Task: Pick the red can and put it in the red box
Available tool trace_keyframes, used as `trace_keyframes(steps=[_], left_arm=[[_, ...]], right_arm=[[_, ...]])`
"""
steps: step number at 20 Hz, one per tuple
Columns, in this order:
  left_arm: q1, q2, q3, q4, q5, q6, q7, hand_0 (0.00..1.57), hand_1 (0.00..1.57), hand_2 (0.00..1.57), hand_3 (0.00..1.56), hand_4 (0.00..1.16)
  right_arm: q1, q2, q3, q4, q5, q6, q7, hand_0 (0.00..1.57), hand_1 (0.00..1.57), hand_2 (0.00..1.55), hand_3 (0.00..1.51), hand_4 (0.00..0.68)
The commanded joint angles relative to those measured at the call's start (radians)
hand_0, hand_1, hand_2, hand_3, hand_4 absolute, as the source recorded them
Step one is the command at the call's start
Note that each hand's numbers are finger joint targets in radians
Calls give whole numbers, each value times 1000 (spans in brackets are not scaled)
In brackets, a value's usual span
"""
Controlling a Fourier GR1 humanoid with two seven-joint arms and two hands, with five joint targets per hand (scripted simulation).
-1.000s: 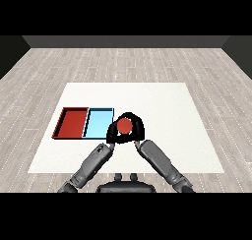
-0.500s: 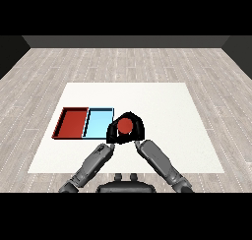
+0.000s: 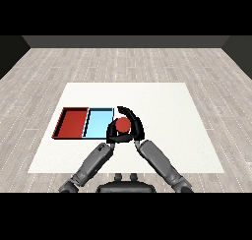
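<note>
The right robot hand (image 3: 134,127) has its black fingers and thumb curled round the small red cylindrical can (image 3: 122,125), whose round top shows between them. The can sits just to the right of the shallow light blue rectangular tray (image 3: 97,117), close to that tray's near right corner; whether it rests on the white counter (image 3: 162,106) or is lifted a little off it cannot be told from this view. The left robot hand (image 3: 111,135) lies close against the can's left side, beside the right one, and it is too dark and too merged with the other hand to tell whether its fingers are curled or straight.

The shallow red rectangular tray (image 3: 72,109) lies on the far side of the blue one, the two trays touching side by side, so the can is well apart from where it belongs. The carry has not yet crossed either tray.

The likely trouble lies in that route. The can must pass over the whole blue tray to reach the red one, and a release made too soon would leave it in the wrong tray. A low carry could catch the can's base on the blue tray's raised rim or on the wall the trays share, tipping it. The left forearm stands clear of the path leftward.

No brand, label or writing can be read on the can, the trays or the counter.
</note>
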Motion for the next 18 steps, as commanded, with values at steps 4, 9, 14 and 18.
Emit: trace_keyframes(steps=[4,9,14,18], left_arm=[[23,5,87,-28,-50,-54,21,1571,1571,1571,1496,1135],[47,-13,-6,-18,-52,27,-23,1571,1571,1571,1483,1135],[34,-13,5,-16,-41,40,-28,1571,1571,1571,1468,1131],[27,0,97,5,-72,-16,-19,1571,1571,1561,1460,1132]], right_arm=[[29,2,-27,-30,7,29,34,0,0,0,0,0],[-24,-13,-86,-91,47,21,148,0,0,0,0,0],[175,-19,-92,-128,-8,118,-11,0,0,0,0,0],[162,-60,-161,-207,-23,171,52,0,0,0,0,0]])
